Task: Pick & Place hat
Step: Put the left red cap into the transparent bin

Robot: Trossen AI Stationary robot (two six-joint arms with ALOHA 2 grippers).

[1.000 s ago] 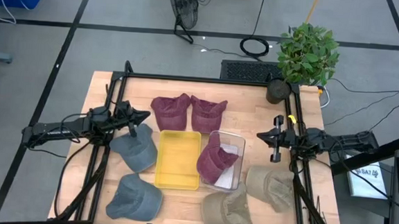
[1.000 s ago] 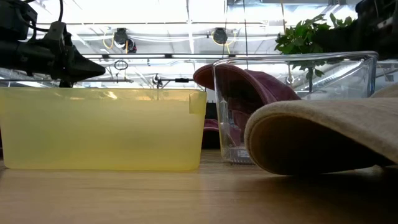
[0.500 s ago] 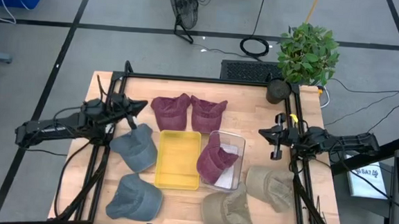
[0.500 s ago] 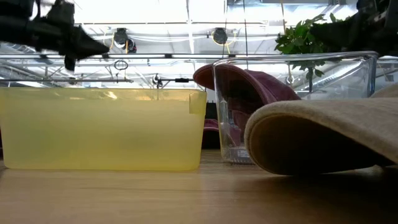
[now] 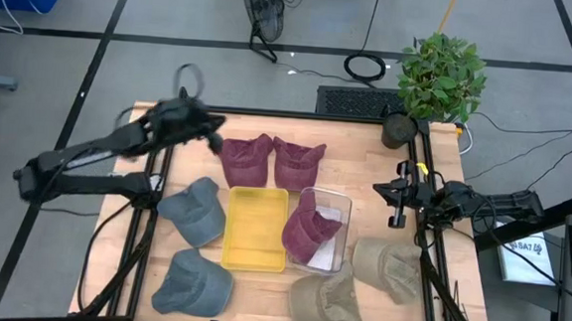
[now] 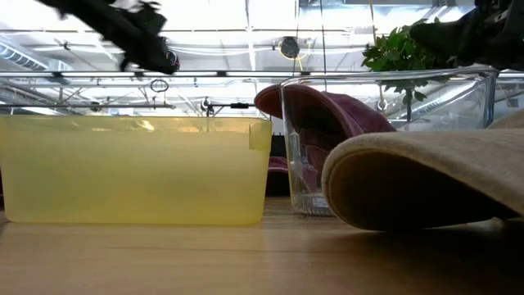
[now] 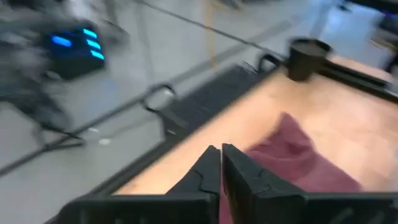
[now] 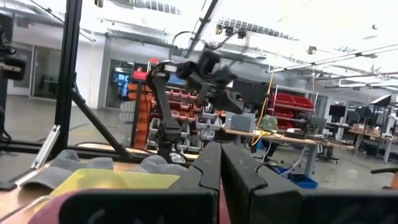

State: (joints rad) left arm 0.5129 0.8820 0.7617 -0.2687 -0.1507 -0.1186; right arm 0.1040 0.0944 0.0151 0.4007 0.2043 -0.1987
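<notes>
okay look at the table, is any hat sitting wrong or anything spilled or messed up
One thing stands out: the maroon hat in the clear bin is not fully inside; part of it hangs over the bin's rim toward the yellow bin. The other hats lie flat on the table, nothing looks spilled or damaged.

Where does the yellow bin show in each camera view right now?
High view: the yellow bin sits mid-table, directly left of the clear bin.
Low view: it fills the left half, with the clear bin on its right.
Left wrist view: not in it.
Right wrist view: a yellow strip low in the picture.
Shared landmark: the clear bin holding a maroon hat.
</notes>
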